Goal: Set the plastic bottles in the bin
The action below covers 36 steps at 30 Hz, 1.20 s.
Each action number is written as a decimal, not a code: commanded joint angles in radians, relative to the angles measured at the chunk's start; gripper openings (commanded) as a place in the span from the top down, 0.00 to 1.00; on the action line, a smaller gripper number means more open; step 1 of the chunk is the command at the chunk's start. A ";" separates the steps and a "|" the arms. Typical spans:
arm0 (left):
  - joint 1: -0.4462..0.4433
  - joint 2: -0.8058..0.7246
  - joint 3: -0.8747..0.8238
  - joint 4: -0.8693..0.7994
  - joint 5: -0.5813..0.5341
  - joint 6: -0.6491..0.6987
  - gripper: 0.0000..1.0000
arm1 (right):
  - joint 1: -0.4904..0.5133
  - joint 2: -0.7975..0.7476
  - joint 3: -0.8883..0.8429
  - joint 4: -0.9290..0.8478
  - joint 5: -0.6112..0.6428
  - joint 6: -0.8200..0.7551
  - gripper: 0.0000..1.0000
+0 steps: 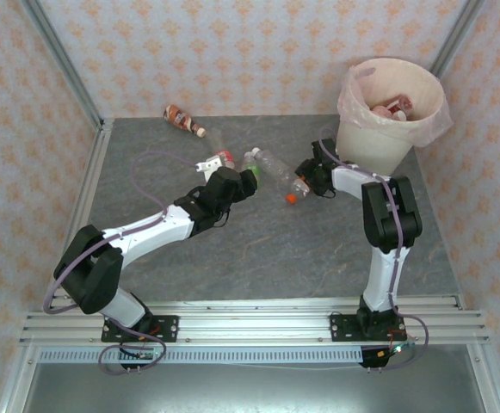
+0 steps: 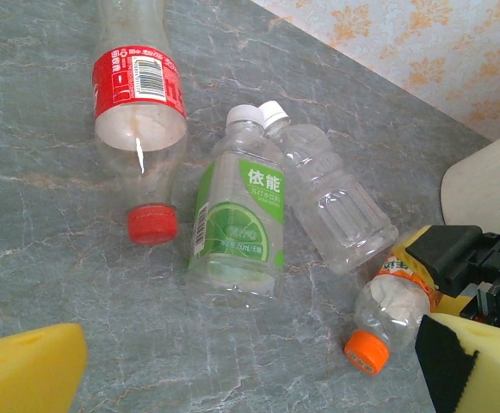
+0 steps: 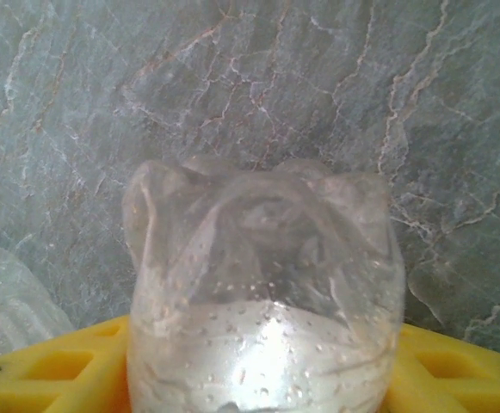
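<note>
Three plastic bottles lie side by side on the grey table: a red-labelled one [image 2: 139, 95], a green-labelled one [image 2: 239, 215] and a plain clear one [image 2: 331, 202]. My left gripper [image 2: 250, 370] hovers open just short of them, with bare table between its yellow fingers. A fourth bottle with an orange cap and label [image 2: 391, 305] lies to their right. My right gripper [image 1: 308, 179] is closing on its body, yellow pads on both sides of the clear base [image 3: 262, 284]. The cream bin [image 1: 379, 138] with a pink liner stands right behind the right arm and holds several bottles.
A brown bottle [image 1: 183, 120] lies alone near the back wall, left of centre. Papered walls with metal rails close off the back and both sides. The near half of the table, in front of both grippers, is bare stone-patterned surface [image 1: 258, 258].
</note>
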 commanded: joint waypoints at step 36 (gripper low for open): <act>0.006 0.049 0.012 0.000 -0.003 -0.036 0.00 | -0.033 -0.504 -0.144 0.034 -0.102 -0.294 0.60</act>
